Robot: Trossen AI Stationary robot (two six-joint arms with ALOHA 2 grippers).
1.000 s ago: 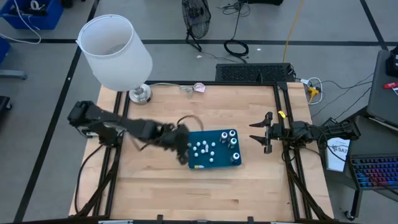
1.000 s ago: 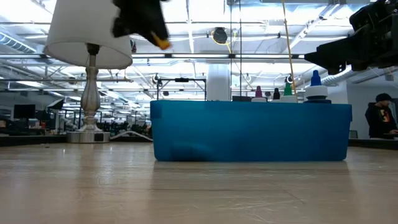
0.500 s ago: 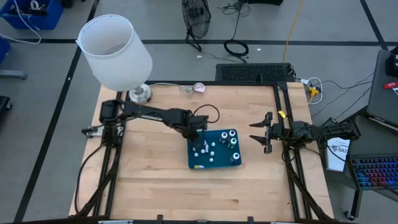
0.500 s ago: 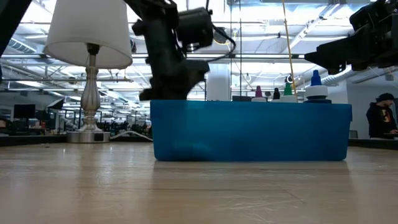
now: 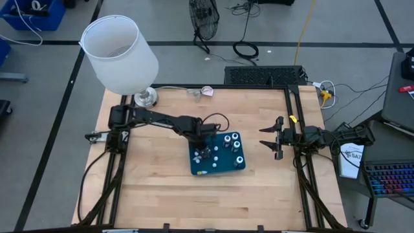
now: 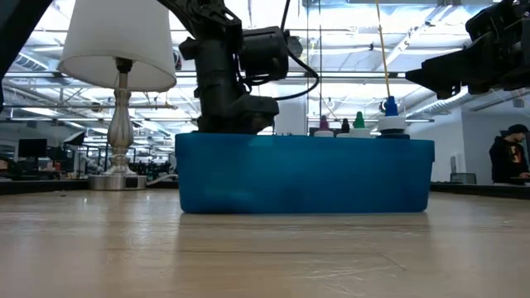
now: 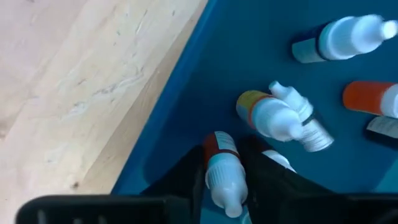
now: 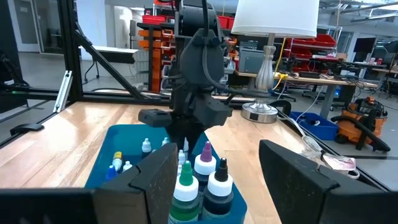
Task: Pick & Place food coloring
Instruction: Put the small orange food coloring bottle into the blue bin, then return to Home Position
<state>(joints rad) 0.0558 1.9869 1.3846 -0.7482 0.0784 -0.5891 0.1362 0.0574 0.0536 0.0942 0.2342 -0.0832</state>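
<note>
1. My left claw [image 7: 225, 180] sits inside the blue tray [image 5: 240, 165], seemingly pinching a red-banded food coloring bottle [image 7: 222, 171].
2. A loose pinch could drop it or drag the tray.
3. Right claw [image 5: 268, 136] waits spread, beside the tray.

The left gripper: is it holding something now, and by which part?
The left gripper is around a small bottle with a red label and white cap, lying in the blue tray, fingers at its body. Whether it grips firmly cannot be told.
</note>
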